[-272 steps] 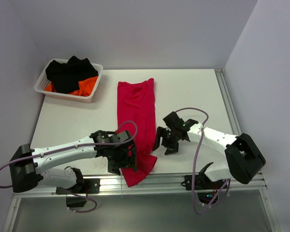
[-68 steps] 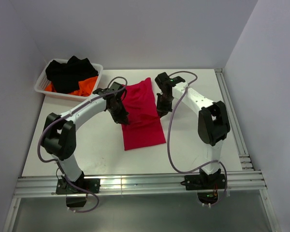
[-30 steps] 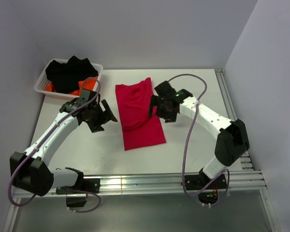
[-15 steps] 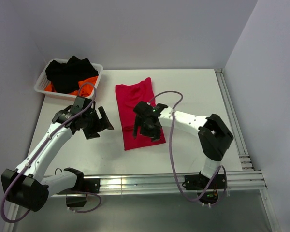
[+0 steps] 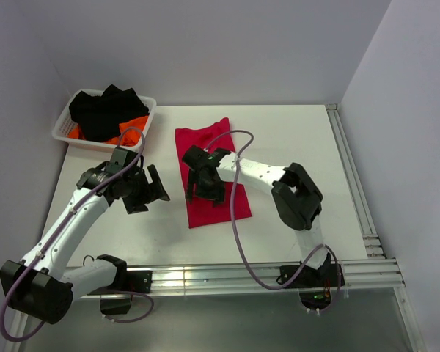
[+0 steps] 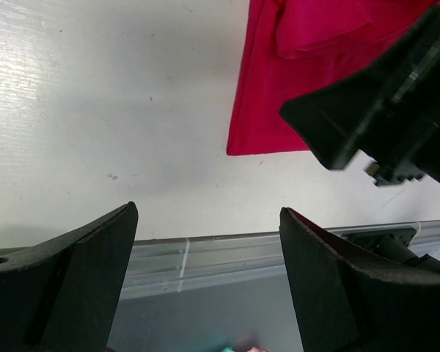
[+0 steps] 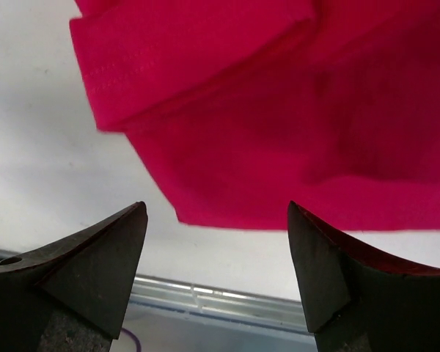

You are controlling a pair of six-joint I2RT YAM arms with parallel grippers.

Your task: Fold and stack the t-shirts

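the red t-shirt (image 5: pixel 209 176) lies in the middle of the surface (image 5: pixel 301 147), folded lengthwise into a strip and doubled over, its near edge well inside the front rail. it is thin, limp cloth: light, not fragile, but it will sag, wrinkle and drag its lower layer along if tugged sideways, so a single pinch in the middle would likely bunch it. the better hold looks to be at the corners or along a hem or fold edge, both layers pinched together, one side per arm, lifting only enough to carry the fold over. the right fingers (image 5: pixel 205 187) hover spread apart over the shirt's left half, the wrist view showing a stitched hem and the near edge between them, with nothing clamped. the left fingers (image 5: pixel 158 189) are also wide apart and empty, over bare surface just left of the shirt. the basket (image 5: pixel 64 132) at the far left holds black and orange garments (image 5: pixel 103 114). compared with half a second ago the right fingers have slid leftward across the shirt while the left arm has barely shifted; nine seconds ago the shirt was a long strip hanging over the front edge.
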